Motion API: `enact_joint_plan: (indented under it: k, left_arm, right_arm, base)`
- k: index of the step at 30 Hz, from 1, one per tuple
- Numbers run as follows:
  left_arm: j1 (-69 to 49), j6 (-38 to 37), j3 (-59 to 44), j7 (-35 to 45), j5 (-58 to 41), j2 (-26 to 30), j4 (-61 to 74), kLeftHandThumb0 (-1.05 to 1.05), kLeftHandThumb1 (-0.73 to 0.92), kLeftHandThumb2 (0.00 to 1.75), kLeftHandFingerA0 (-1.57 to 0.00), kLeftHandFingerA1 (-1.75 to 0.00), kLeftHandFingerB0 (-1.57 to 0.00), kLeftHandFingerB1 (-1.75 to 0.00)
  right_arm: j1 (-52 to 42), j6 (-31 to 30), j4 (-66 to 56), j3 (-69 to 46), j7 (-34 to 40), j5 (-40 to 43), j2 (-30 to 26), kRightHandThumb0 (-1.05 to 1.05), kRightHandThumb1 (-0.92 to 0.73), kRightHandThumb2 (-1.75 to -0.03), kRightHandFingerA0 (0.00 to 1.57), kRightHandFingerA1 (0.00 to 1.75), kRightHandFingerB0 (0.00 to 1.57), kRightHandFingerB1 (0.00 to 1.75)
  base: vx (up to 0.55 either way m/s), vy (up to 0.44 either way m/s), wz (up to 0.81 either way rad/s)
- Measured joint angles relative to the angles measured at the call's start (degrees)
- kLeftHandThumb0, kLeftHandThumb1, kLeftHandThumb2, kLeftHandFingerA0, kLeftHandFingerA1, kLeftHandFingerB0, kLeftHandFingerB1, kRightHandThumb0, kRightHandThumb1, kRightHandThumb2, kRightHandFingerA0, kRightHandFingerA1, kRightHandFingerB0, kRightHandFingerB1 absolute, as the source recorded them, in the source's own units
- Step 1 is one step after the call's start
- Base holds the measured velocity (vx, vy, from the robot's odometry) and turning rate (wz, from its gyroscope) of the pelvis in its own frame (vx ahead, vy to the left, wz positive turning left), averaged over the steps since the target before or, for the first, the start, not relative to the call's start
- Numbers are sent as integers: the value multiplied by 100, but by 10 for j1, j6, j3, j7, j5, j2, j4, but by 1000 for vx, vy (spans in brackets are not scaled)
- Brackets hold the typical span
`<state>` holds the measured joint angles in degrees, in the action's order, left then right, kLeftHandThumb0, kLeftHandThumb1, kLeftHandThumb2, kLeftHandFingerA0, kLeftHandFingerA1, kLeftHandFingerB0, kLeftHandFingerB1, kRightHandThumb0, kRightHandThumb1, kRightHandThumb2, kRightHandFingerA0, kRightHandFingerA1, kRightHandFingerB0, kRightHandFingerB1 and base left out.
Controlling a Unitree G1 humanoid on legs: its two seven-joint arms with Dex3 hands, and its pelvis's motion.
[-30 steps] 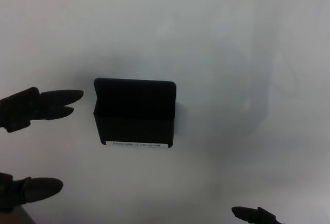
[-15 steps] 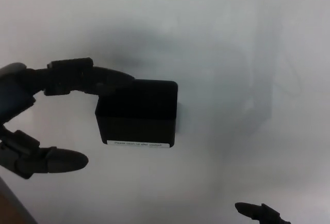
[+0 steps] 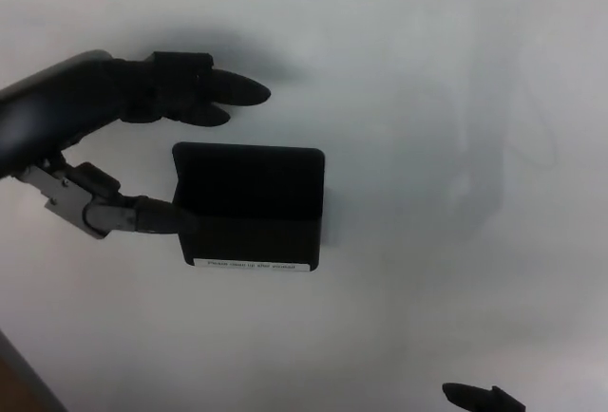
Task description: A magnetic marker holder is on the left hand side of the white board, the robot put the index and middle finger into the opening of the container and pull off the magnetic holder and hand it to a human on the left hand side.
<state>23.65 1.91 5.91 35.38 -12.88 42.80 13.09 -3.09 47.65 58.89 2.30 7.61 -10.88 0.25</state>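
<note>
- Since half a second ago left hand (image 3: 114,146) has shifted: its two upper fingers (image 3: 223,94) were at the holder's top left corner, now they sit higher, above the holder (image 3: 249,208) and clear of it.
- Thumb (image 3: 142,215) has come up from low left and now reaches the holder's left side, tip touching or overlapping its edge; cannot tell if it is inside the opening.
- Left fingers are spread apart, not clamped; holder sits partly between upper fingers and thumb.
- Holder is black, box-shaped, stuck flat on the whiteboard (image 3: 456,99), left of centre in view, same spot as before.
- White label strip (image 3: 252,265) runs along its bottom edge; text too blurred to read.
- Right hand (image 3: 480,399) shows only as dark tips at the bottom right edge, well apart from the holder; can't tell its finger state.
</note>
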Motion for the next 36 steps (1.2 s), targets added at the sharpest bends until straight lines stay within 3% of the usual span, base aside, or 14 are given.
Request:
enact_joint_plan:
  k: [2,3,13,14,18,21,22,36]
  left_arm:
    - [1,6,7,0,7,-9,-6,-66,53,57,-30,-34,-26,-30]
    - [1,10,11,0,11,-14,-9,-67,55,57,-31,-35,-26,-30]
    - [10,17,24,1,42,-44,-28,-68,56,58,-33,-35,-26,-30]
    - [10,17,24,1,42,-44,-28,-72,47,77,-27,-43,-21,-38]
    - [11,21,26,5,56,-45,-13,-73,47,79,-31,-45,-21,-39]
    - [8,25,26,11,58,-44,1,-73,47,79,-31,-45,-21,-39]
    - [6,27,27,16,57,-43,15,-73,56,58,-41,-37,-28,-30]
    - [25,95,25,97,37,15,87,-69,56,58,-50,-38,-32,-32]
  right_arm:
    - [-14,3,-6,0,-2,1,-2,-46,-57,-98,69,67,44,56]
    - [-22,4,-9,1,-4,1,-4,-51,-72,-62,73,48,58,42]
    - [-70,5,-59,-13,-29,22,-10,-49,-73,-62,71,47,56,42]
    - [-70,5,-59,-13,-29,22,-10,-52,-68,-64,70,49,53,43]
    - [-85,3,-69,-25,-47,39,-13,-50,-73,-62,70,47,55,42]
    - [-86,2,-71,-27,-52,44,-13,-50,-73,-62,70,47,55,42]
    - [-86,1,-71,-28,-55,45,-13,-51,-67,-64,70,49,53,43]
    - [-75,-3,-65,-36,-72,57,-13,-50,-72,-62,73,47,57,42]
  base:
    - [0,0,0]
    - [0,0,0]
    - [0,0,0]
    - [0,0,0]
    - [0,0,0]
    - [0,0,0]
    - [0,0,0]
    - [0,0,0]
